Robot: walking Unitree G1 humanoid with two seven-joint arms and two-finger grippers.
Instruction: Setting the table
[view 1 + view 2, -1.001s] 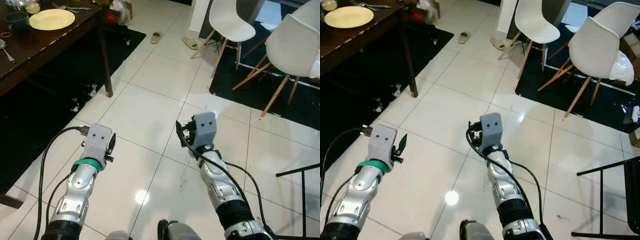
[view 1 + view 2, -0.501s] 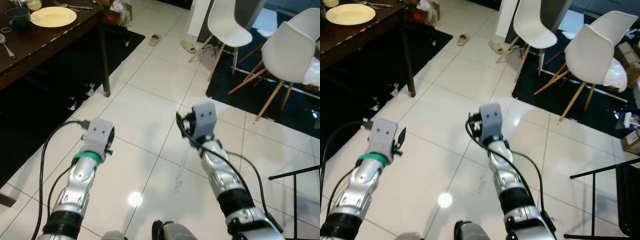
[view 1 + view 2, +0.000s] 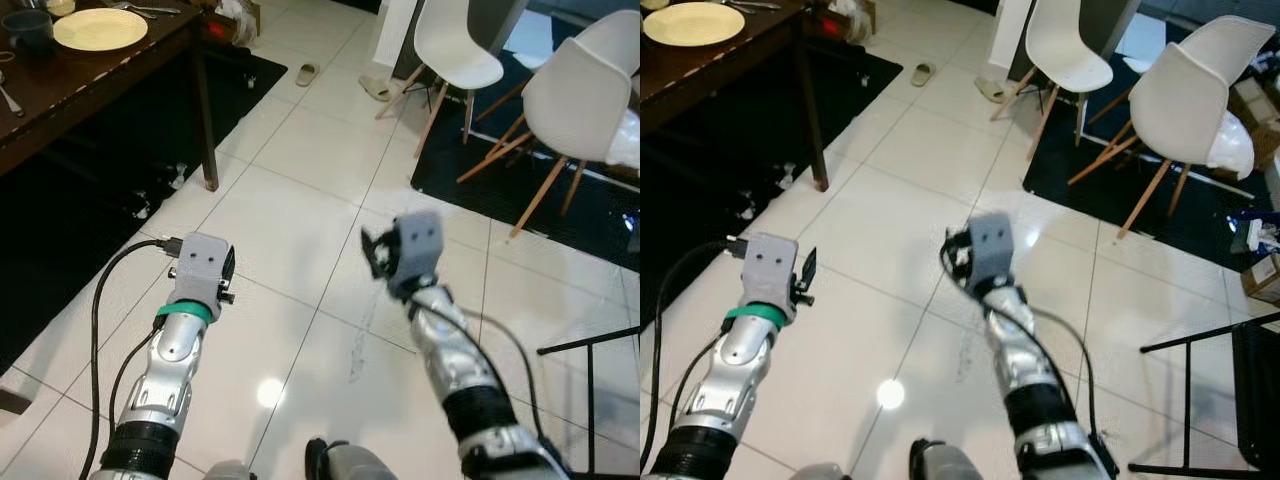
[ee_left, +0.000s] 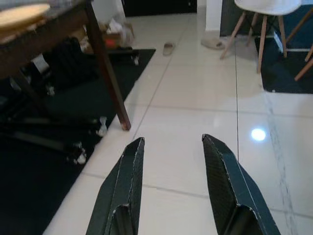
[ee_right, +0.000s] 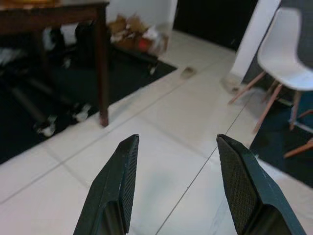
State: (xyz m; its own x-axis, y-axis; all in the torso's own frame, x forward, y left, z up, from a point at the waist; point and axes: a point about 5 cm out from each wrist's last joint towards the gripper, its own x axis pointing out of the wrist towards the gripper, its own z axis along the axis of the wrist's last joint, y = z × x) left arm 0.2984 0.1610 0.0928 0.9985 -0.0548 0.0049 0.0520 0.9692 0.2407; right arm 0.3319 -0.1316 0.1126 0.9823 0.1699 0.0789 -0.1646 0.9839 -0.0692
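Two silver arms reached forward and low, left gripper (image 4: 172, 183) held level with black fingers (image 4: 124, 188) parted and empty, right gripper (image 5: 178, 188) raised a little higher, its fingers (image 5: 117, 183) spread wide, holding nothing, green band around the left wrist (image 3: 181, 313)

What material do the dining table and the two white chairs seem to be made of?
The table looks like dark brown wood with a slight sheen, on square legs. The chairs seem to have smooth moulded plastic shells, matte white, on slim light wooden legs; the wood could be imitation.
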